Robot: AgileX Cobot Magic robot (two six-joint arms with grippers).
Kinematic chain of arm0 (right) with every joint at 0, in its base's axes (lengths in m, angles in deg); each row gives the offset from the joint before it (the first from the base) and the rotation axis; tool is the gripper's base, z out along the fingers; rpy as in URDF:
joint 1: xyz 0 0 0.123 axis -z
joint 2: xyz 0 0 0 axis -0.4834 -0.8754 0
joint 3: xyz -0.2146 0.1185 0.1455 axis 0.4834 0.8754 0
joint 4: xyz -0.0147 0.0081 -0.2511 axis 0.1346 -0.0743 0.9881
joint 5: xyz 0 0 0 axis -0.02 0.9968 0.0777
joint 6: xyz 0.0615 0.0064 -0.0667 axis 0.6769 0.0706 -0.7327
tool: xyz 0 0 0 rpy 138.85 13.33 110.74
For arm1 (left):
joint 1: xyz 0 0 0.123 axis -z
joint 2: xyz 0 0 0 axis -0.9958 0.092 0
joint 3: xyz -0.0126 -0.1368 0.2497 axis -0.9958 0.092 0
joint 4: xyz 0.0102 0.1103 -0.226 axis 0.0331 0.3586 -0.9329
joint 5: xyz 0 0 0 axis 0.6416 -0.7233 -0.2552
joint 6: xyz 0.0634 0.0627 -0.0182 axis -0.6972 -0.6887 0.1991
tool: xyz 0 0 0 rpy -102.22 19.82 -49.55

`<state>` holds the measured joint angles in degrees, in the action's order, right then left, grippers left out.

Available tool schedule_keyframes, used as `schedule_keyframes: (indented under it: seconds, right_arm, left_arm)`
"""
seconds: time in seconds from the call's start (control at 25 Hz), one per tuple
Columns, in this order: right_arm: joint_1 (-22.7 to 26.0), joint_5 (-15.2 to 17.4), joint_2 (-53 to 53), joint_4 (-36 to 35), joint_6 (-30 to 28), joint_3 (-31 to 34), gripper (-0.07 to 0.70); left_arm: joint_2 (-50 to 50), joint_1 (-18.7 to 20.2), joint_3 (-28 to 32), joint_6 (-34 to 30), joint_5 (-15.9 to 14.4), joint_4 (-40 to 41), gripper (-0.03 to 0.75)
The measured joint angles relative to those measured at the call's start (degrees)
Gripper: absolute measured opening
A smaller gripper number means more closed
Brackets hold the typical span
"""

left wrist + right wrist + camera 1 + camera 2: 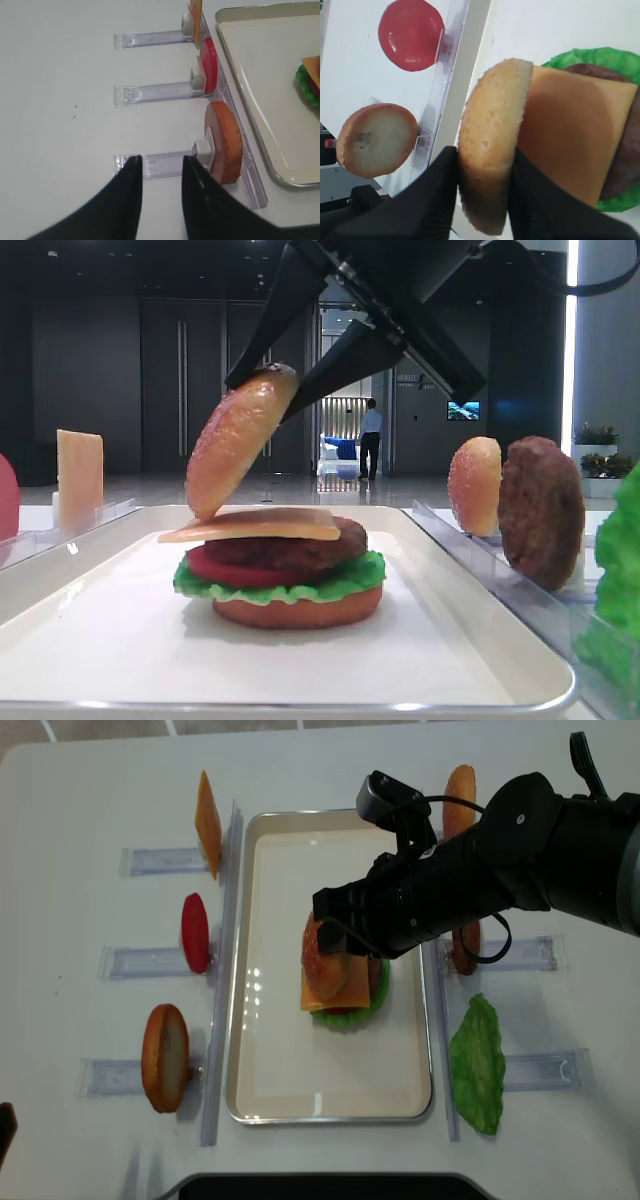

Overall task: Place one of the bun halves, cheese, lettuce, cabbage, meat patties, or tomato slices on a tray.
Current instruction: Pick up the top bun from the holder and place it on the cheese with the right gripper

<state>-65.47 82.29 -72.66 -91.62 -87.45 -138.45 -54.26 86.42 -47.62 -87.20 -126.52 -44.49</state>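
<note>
My right gripper (265, 390) is shut on the domed golden bun top (238, 445), gripping it across its thickness (490, 150). The bun hangs on edge, tilted, with its lower rim at the left end of the cheese slice (265, 525). Below the cheese lie a dark meat patty (300, 545), a tomato slice (225, 568), green lettuce (350, 580) and a flat bottom bun (300, 610), stacked on the white tray (100, 630). My left gripper (161, 162) is open and holds nothing, over the table left of the tray.
Clear slotted racks flank the tray. On the left stand a cheese slice (207, 810), a tomato slice (195, 932) and a bun half (165, 1057). To the right are another bun top (458, 810), a patty (465, 945) and a lettuce leaf (478, 1065).
</note>
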Motion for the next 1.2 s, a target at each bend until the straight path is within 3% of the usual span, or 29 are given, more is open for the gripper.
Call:
schedule_keyframes:
  seconds: [0.28, 0.56, 0.64, 1.2]
  right_arm:
    - [0.0, 0.0, 0.0, -0.2, 0.0, 0.0, 0.218]
    - [0.0, -0.2, 0.0, 1.0, -1.5, 0.1, 0.484]
    - [0.0, -0.2, 0.0, 2.2, -1.5, 0.2, 0.526]
    - [2.0, -0.6, 0.0, 14.7, 3.5, 0.2, 0.549]
  left_arm:
    - [0.0, 0.0, 0.0, 0.0, 0.0, 0.0, 0.211]
    - [0.0, 0.0, 0.0, 0.0, 0.0, 0.0, 0.211]
    - [0.0, 0.0, 0.0, 0.0, 0.0, 0.0, 0.211]
    - [0.0, 0.0, 0.0, 0.0, 0.0, 0.0, 0.211]
